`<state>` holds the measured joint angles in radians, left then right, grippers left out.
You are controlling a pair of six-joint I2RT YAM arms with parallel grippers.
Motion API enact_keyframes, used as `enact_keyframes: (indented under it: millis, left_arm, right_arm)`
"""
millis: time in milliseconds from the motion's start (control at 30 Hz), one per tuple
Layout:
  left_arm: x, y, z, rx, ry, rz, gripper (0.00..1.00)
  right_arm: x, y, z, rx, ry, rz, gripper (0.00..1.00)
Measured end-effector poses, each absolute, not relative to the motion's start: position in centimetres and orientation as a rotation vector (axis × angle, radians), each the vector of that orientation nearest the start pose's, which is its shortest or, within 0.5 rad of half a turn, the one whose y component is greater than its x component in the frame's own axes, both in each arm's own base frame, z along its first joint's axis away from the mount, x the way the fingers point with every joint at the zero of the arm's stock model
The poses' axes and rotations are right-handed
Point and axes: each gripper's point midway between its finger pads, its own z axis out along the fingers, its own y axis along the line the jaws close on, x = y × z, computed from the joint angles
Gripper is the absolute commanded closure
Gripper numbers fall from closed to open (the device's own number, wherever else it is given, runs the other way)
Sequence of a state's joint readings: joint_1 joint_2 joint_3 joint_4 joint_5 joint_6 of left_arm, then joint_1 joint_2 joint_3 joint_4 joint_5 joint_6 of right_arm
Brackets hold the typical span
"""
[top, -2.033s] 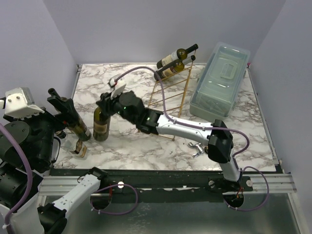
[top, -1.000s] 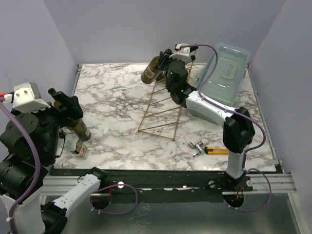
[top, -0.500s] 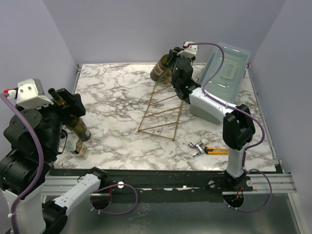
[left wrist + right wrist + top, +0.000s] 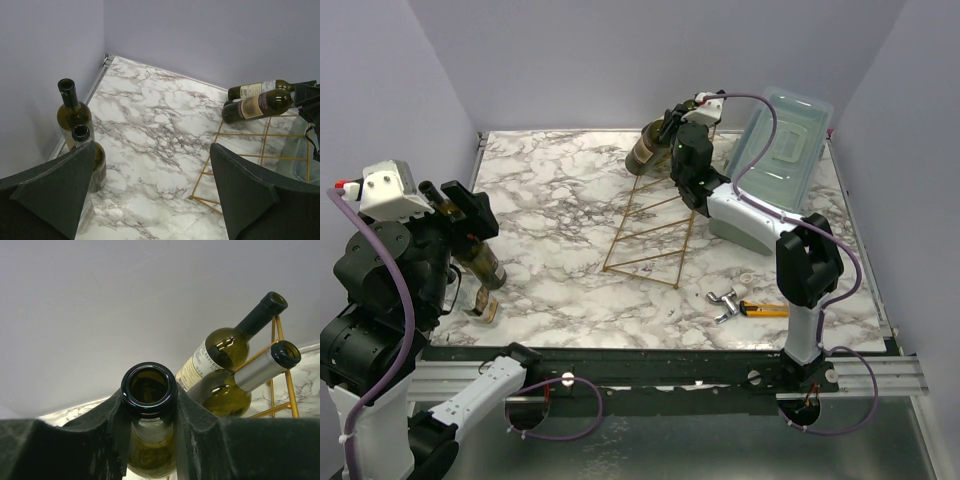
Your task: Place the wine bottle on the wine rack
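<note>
Lavender walls stand round three sides of a marble-patterned bench (image 4: 560, 200). Toward the far side is the gold wire rack (image 4: 650, 225), a slanted ladder of rungs with its foot nearer the arms.

Right arm: reaches out to the top of the rack. Its end effector (image 4: 149, 412) is clamped on the neck of an open green bottle (image 4: 647, 150), one pad on each side just below the mouth. The bottle lies almost level at the rack's top rungs, base pointing left. Whether it bears on the wire or hangs just above it is hard to tell from these views.

Just beyond it, two more bottles lie side by side on the top of the rack, one capped dark (image 4: 225, 347), one with a silver capsule (image 4: 235, 390).

Left arm: raised at the left edge, its end effector (image 4: 152, 150) spread wide and holding nothing. Below it two open bottles (image 4: 72, 112) stand upright close together by the left wall.

A pale blue-grey lidded box (image 4: 775, 160) sits right of the rack. A yellow knife (image 4: 765, 309) and a small metal fitting (image 4: 725, 302) lie near the front right.
</note>
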<state>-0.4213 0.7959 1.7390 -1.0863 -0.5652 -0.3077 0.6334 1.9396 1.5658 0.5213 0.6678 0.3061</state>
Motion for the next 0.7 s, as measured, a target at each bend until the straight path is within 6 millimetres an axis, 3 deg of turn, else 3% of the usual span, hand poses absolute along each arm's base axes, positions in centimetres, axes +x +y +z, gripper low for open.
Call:
enact_keyframes:
  millis: [200,700]
  left_arm:
    - [17.3,1.4,46.4,-0.321,1.662,-0.064,0.03]
    - [17.3,1.0,46.4,-0.318,1.664,-0.087,0.03]
  right_arm:
    - [53.2,26.9,31.6,0.321,1.431,0.296,0.99]
    - [53.8,27.2,28.7,0.327,1.479,0.278,0.99]
